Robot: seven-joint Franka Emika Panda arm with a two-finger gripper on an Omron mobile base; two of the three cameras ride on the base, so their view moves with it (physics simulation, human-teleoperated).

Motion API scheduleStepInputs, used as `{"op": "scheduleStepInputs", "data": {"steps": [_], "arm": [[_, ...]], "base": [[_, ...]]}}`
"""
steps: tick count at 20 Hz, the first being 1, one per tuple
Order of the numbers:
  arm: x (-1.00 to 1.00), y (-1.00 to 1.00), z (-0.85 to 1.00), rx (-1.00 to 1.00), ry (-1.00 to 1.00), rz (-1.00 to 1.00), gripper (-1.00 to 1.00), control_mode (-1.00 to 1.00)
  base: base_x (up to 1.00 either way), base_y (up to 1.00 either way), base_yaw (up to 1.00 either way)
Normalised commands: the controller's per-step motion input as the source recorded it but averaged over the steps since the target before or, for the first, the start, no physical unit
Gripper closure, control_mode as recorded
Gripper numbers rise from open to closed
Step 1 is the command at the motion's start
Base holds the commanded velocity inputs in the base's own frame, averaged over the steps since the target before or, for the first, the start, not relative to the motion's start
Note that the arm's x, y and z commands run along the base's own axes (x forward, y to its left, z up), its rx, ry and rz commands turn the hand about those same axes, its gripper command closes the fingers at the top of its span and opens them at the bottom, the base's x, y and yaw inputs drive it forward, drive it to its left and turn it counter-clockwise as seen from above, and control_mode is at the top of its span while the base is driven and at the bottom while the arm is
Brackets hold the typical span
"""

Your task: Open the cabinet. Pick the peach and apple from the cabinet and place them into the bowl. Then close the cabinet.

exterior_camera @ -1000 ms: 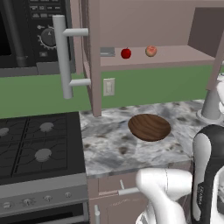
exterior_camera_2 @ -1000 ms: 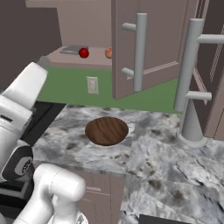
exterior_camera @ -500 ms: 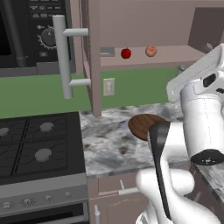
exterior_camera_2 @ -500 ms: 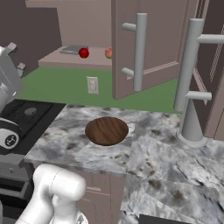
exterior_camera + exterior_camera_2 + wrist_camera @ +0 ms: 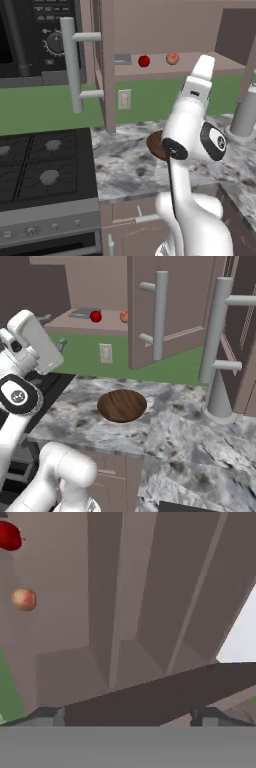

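Hand view showed the gripper (image 5: 128, 714) with jaws spread wide and empty, aimed into the open cabinet (image 5: 165, 35); in the base views, the bowl (image 5: 122, 405) sat on the counter (image 5: 190, 441); farther back, the peach (image 5: 24, 599) and apple (image 5: 10, 535) rested on the shelf, likely light, firm, smooth, best pinched across the middle

shelf (image 5: 165, 70): apple (image 5: 144, 61) left of peach (image 5: 172, 58), apart, flat grey item (image 5: 122, 59) left of apple | surface (image 5: 175, 431): bowl (image 5: 122, 405) below shelf, grey cylinder (image 5: 220, 401) right of bowl
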Motion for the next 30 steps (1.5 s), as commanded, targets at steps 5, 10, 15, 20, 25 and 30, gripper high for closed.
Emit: {"op": "scheduleStepInputs", "data": {"steps": [5, 10, 15, 20, 25, 30], "arm": [[1.00, -0.26, -0.06, -0.01, 0.13, -0.62, -1.00, -1.00], [0.71, -0.64, 0.00, 0.11, 0.06, -0.46, -1.00, -1.00], [0.07, -1.00, 0.00, 0.33, -0.05, -0.14, -1.00, -1.00], [0.00, -1.00, 0.01, 0.41, -0.08, -0.15, -1.00, -1.00], [0.00, -1.00, 0.03, 0.39, -0.05, -0.18, -1.00, -1.00], [0.00, -1.00, 0.00, 0.31, -0.04, -0.23, -1.00, -1.00]], "base": [[0.00, 0.00, 0.00], [0.00, 0.00, 0.00], [0.00, 0.00, 0.00], [0.00, 0.00, 0.00], [0.00, 0.00, 0.00], [0.00, 0.00, 0.00]]}}
